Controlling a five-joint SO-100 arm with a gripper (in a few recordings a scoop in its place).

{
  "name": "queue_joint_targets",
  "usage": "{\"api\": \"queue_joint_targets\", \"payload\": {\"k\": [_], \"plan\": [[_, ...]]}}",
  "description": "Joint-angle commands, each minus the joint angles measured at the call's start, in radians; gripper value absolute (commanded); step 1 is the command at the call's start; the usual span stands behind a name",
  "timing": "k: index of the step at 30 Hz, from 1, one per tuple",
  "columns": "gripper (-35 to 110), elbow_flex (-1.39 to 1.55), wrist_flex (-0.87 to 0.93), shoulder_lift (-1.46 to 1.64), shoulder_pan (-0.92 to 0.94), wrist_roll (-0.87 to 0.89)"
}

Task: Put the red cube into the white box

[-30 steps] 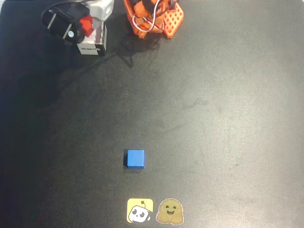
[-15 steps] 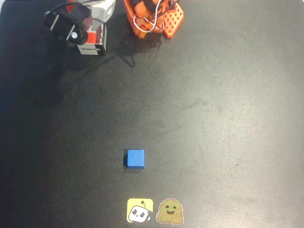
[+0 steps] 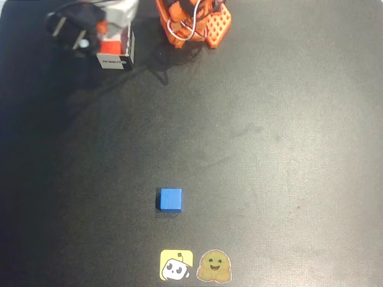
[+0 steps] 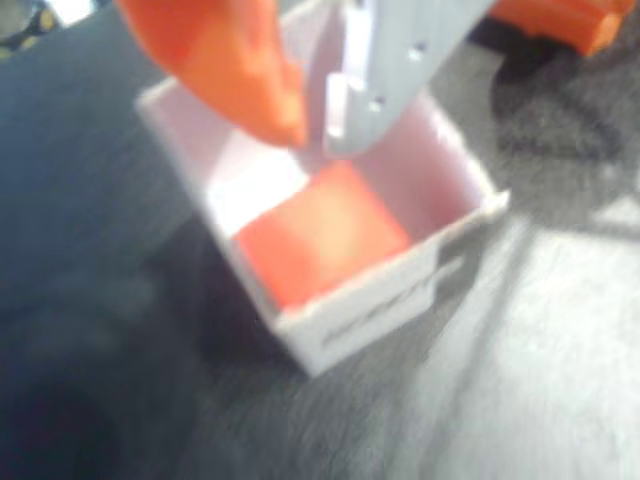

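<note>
Your gripper [image 4: 315,125] had closed above the red cube [image 4: 325,245] inside the white box [image 4: 385,305], but lifting carelessly could tip that box.

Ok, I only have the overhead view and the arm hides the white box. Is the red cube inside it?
Observer: Yes. In the wrist view the red cube lies on the floor of the white box.
Operator: Is the gripper holding it?
Observer: No. The gripper is above the cube, its fingertips apart from it.
Operator: Is the cube centred in the box?
Observer: No, it sits against the wall that carries the dark label.
</note>
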Motion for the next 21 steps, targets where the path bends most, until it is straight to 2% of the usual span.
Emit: {"api": "queue_joint_targets", "payload": {"k": [1,10,21], "plan": [[0,-0.172,0.011,-0.146,-0.020,-0.011],[0,-0.359,0.055,-0.305,-0.241,0.063],[0,-0.371,0.117,-0.291,-0.629,0.348]]}}
